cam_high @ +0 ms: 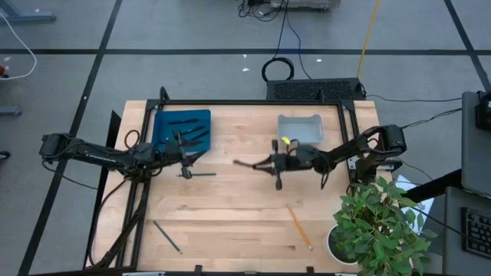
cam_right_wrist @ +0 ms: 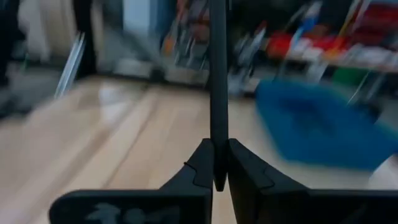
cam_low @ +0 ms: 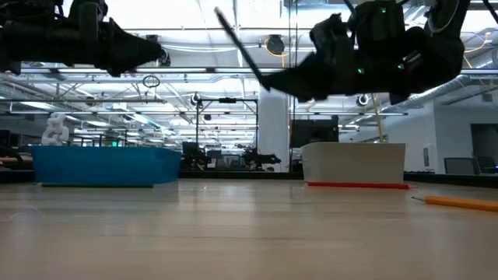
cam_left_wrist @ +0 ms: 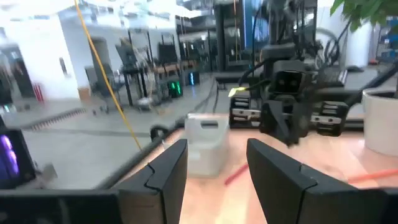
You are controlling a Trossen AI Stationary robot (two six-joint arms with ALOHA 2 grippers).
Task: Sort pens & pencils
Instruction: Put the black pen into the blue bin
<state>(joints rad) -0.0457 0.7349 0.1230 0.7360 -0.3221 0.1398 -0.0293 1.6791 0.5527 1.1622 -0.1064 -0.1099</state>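
Here, nearest you on the wooden table (cam_high: 230, 222), an orange pencil (cam_high: 300, 228) and a darker one (cam_high: 166, 236) lie apart. Mid-table, your right gripper (cam_high: 270, 163) is clamped on a pen (cam_high: 247, 164); your left gripper (cam_high: 186, 156) has its fingers apart. Farther back, the blue tray (cam_high: 182, 127) holds dark pens; a red pencil (cam_low: 358, 185) lies before the white bin (cam_high: 300, 128). Beyond is a large workshop room.

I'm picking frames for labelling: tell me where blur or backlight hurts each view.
Right wrist view: room and blue tray smeared, yet the pen clamped in the right pincer stays crisp. Low view: bright ceiling lights leave both arms as silhouettes. Left wrist view: soft throughout, open left pincer included. High view: evenly lit, sharp.
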